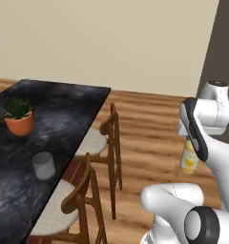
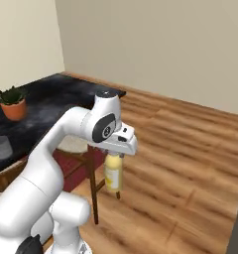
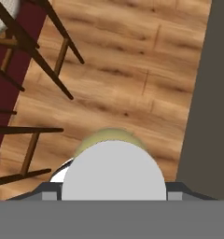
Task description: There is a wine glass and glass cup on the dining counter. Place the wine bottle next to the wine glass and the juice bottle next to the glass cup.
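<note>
My gripper (image 2: 115, 155) is shut on the juice bottle (image 2: 113, 174), a yellow bottle with a pale label band that hangs upright over the wooden floor. The same juice bottle (image 1: 188, 157) shows below my gripper (image 1: 187, 139) to the right of the chairs. Looking down the hand, its white cap (image 3: 113, 170) sits between my gripper (image 3: 113, 190) tips. The glass cup (image 1: 44, 165), a clear stemless tumbler, stands near the dining counter (image 1: 64, 107) edge, well left of the bottle. The glass cup (image 2: 0, 147) also appears at far left. The wine glass and wine bottle are out of view.
An orange pot with a green plant (image 1: 19, 116) stands on the counter behind the cup. Two wooden chairs with pale seats (image 1: 95, 143) are tucked along the counter's side, between it and my arm. Open wooden floor (image 2: 190, 158) spreads to the right.
</note>
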